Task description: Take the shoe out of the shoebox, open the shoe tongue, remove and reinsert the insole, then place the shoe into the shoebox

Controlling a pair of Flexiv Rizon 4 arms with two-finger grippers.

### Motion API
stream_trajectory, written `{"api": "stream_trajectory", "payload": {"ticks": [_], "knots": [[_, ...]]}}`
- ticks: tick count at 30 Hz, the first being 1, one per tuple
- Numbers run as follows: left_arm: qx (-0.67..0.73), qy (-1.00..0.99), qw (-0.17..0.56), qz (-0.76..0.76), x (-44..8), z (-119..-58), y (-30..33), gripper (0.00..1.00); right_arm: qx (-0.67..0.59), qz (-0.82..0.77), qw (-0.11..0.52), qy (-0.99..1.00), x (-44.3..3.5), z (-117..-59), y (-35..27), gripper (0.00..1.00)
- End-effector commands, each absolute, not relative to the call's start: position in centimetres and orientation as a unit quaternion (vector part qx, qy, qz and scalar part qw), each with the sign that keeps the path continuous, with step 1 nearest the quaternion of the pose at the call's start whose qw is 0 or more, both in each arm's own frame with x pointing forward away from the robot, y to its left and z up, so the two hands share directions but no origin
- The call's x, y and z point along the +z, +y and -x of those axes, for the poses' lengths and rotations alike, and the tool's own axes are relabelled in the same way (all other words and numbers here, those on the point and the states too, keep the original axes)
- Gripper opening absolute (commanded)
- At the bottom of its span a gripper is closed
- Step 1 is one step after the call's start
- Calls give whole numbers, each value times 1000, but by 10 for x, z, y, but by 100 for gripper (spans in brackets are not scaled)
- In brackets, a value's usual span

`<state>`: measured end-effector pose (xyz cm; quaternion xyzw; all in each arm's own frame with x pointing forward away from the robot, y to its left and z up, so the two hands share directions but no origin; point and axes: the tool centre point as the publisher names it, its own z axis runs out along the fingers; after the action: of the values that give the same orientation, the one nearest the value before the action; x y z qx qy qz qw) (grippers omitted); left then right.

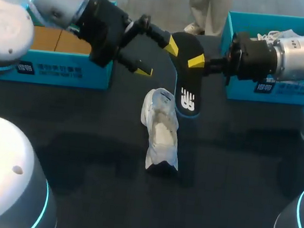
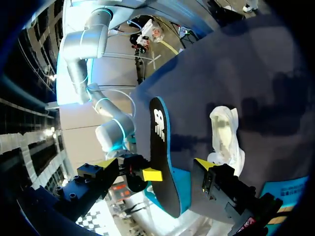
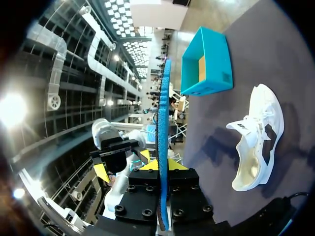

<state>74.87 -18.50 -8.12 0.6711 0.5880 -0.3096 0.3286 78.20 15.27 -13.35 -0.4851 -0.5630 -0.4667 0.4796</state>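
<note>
Pinching the insole (image 1: pixel 187 96) tight in the right tool (image 1: pixel 196 61), dangling its free end just above the white sneaker (image 1: pixel 161 128) on the counter (image 1: pixel 233 166); straddling its upper end with the wide-spread, empty left tool (image 1: pixel 158 57).

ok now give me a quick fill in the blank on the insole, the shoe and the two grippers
1. The right gripper is shut on the ___.
2. The left gripper has its fingers ___.
3. The shoe lying on the table is ___ in colour.
Missing words: insole; open; white.
</note>
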Motion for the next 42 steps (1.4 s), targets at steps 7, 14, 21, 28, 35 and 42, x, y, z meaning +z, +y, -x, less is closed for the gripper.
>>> {"api": "stream_trajectory", "payload": {"ticks": [7, 14, 21, 28, 35, 42], "knots": [[-160, 666, 183, -705, -62, -760, -189, 100, -462, 488, 481, -563, -141, -782, 159, 0], [-113, 688, 135, -704, -53, -764, -192, 100, -461, 489, 481, -563, -144, -780, 162, 0], [-56, 702, 82, -705, -50, -770, -189, 100, -458, 493, 478, -565, -147, -776, 164, 0], [-27, 702, 36, -711, -48, -780, -193, 100, -452, 493, 481, -567, -152, -774, 170, 0], [-13, 710, 2, -704, -52, -787, -206, 100, -450, 494, 479, -569, -153, -773, 172, 0], [-2, 710, -14, -704, -54, -789, -213, 100, -453, 494, 475, -570, -153, -772, 171, 0]]}}
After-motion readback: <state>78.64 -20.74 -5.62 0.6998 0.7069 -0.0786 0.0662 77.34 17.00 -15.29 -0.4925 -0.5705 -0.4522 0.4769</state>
